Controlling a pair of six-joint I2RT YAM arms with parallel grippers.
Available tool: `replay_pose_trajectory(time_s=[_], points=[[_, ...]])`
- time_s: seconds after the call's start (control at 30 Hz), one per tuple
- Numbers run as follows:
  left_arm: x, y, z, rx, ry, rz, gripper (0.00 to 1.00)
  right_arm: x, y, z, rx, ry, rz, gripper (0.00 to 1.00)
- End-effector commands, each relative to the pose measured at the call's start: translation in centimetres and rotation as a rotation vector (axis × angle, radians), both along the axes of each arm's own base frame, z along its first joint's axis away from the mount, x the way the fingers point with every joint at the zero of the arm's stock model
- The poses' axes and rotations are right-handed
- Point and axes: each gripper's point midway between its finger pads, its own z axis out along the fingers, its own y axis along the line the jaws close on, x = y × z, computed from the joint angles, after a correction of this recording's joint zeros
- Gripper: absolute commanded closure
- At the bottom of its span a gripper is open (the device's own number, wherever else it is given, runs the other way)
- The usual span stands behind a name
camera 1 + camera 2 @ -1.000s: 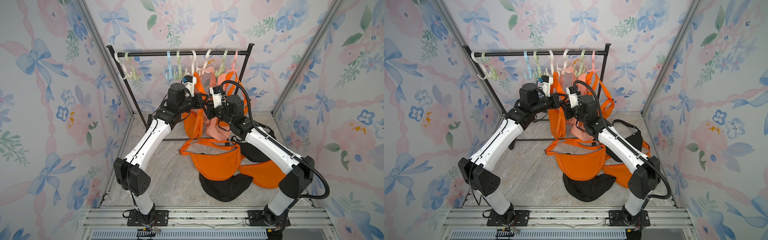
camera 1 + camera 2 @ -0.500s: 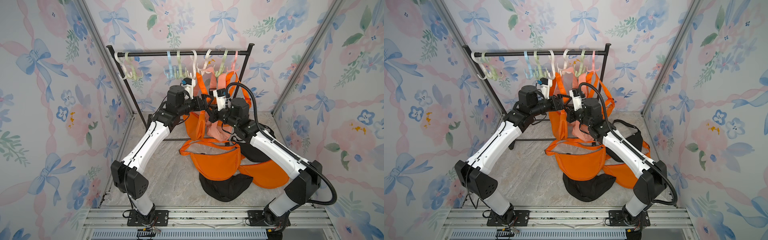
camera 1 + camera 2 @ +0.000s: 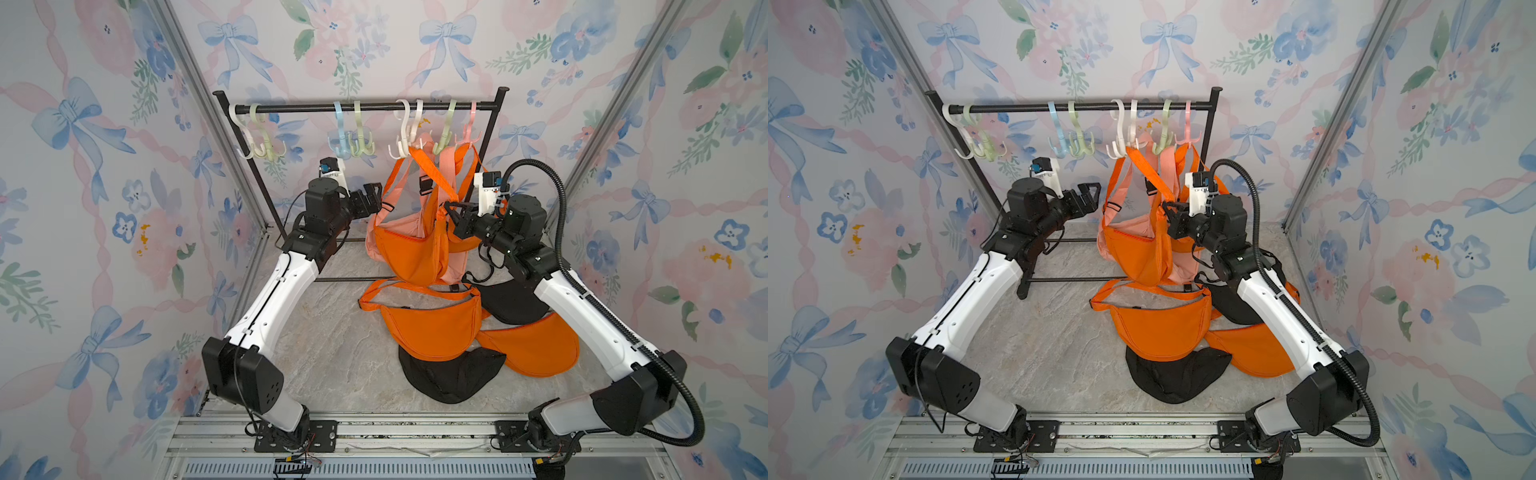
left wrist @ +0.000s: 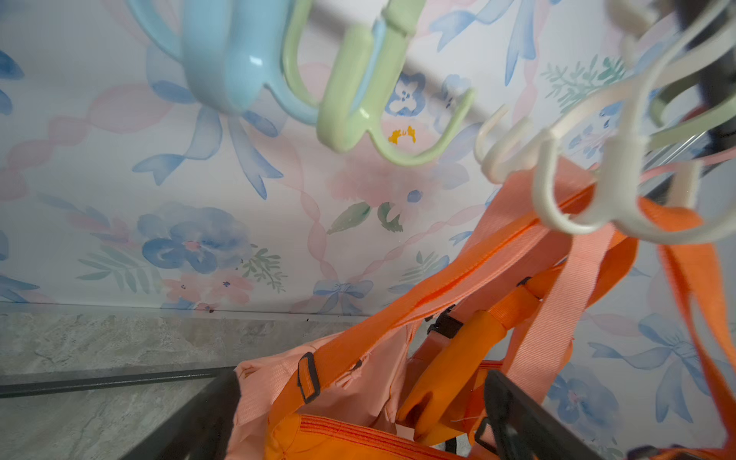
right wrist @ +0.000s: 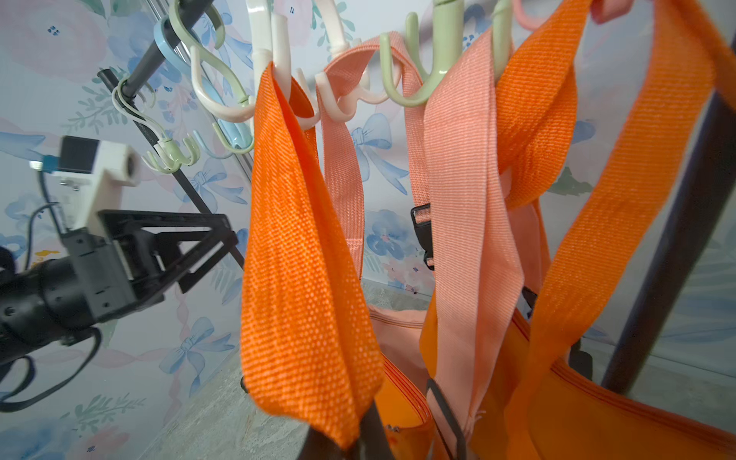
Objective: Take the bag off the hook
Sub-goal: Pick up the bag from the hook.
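An orange bag (image 3: 411,253) (image 3: 1138,253) hangs by its orange strap (image 5: 302,259) (image 3: 432,174) from a white hook (image 5: 278,47) (image 3: 405,137) on the rack, in front of a salmon-pink bag (image 3: 451,166). My right gripper (image 3: 451,210) (image 3: 1169,208) (image 5: 358,442) is shut on a fold of that orange strap, below the hook. My left gripper (image 3: 372,195) (image 3: 1092,193) (image 5: 227,235) stands open just left of the hanging bags, holding nothing. In the left wrist view its open gripper (image 4: 358,430) frames the bags' tops, with the white hook (image 4: 557,215) above.
The black rail (image 3: 361,107) carries several hooks, among them a bare blue hook (image 3: 343,137) and a bare green hook (image 3: 359,137). On the floor lie an orange bag (image 3: 432,328), a black bag (image 3: 453,374), another orange bag (image 3: 532,345) and a black one (image 3: 511,303). Walls stand close on three sides.
My left gripper has opened and drawn back to the left, away from the straps. The right gripper has shut on the orange strap and shifted right.
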Motion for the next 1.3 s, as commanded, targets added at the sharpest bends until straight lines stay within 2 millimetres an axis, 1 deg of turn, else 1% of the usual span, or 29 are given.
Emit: replay_pose_trajectory(time_s=[0.0, 0.1, 0.17, 0.2, 0.27, 0.3, 0.33, 0.37, 0.43, 0.53, 0.57, 0.63, 0.67, 0.8, 0.97, 1.0, 1.1, 1.27], points=[[1.7, -1.8, -2.5, 0.028, 0.05, -0.074, 0.02, -0.6, -1.0, 1.3, 0.028, -0.01, -0.004, 1.0], [2.7, -3.7, -3.5, 0.019, 0.07, -0.137, 0.04, -0.2, -1.2, 1.1, 0.02, -0.01, -0.012, 1.0], [3.2, -4.6, -3.9, 0.019, 0.072, -0.164, 0.12, 0.1, -1.3, 1.0, 0.024, 0.0, -0.016, 1.0], [3.5, -4.9, -4.2, 0.017, 0.079, -0.172, 0.19, 0.2, -1.4, 0.9, 0.027, 0.004, -0.017, 1.0], [4.0, -4.9, -4.3, 0.013, 0.081, -0.167, 0.42, 0.3, -1.2, 0.7, 0.027, 0.006, -0.01, 1.0], [4.2, -4.7, -4.3, 0.012, 0.08, -0.156, 0.51, 0.3, -1.1, 0.6, 0.026, 0.004, -0.004, 1.0], [4.3, -4.6, -4.1, 0.011, 0.077, -0.15, 0.56, 0.3, -1.1, 0.6, 0.027, 0.001, -0.001, 1.0], [4.4, -4.5, -4.1, 0.008, 0.077, -0.145, 0.58, 0.4, -1.1, 0.6, 0.028, 0.0, 0.0, 1.0], [4.6, -4.3, -3.6, 0.003, 0.069, -0.142, 0.65, 0.5, -1.0, 0.3, 0.025, 0.007, 0.0, 1.0], [4.3, -4.2, -2.8, 0.007, 0.055, -0.138, 0.82, 0.7, -1.0, 0.3, 0.026, 0.007, -0.001, 1.0], [4.3, -4.0, -2.6, 0.01, 0.051, -0.133, 0.85, 0.7, -1.0, 0.3, 0.028, 0.007, -0.001, 1.0], [4.0, -3.7, -1.9, 0.016, 0.038, -0.124, 0.97, 0.6, -1.0, 0.5, 0.031, 0.006, 0.002, 1.0], [3.9, -3.6, -1.5, 0.02, 0.032, -0.121, 1.0, 0.5, -1.0, 0.8, 0.035, 0.001, 0.004, 1.0], [3.2, -3.0, 0.4, 0.028, 0.0, -0.103, 1.0, 0.2, -1.1, 1.5, 0.045, -0.008, 0.008, 1.0], [2.0, -2.9, 2.6, 0.024, -0.044, -0.109, 1.0, -0.4, -0.9, 2.4, 0.062, -0.017, 0.021, 1.0], [1.8, -2.8, 3.4, 0.02, -0.059, -0.111, 1.0, -0.5, -0.8, 2.8, 0.066, -0.023, 0.027, 1.0], [0.9, -3.1, 5.7, 0.019, -0.101, -0.12, 1.0, -0.9, -0.2, 4.4, 0.078, -0.055, 0.045, 1.0], [-0.4, -4.5, 9.2, 0.024, -0.168, -0.155, 1.0, -1.4, 1.8, 8.3, 0.093, -0.131, 0.091, 1.0]])
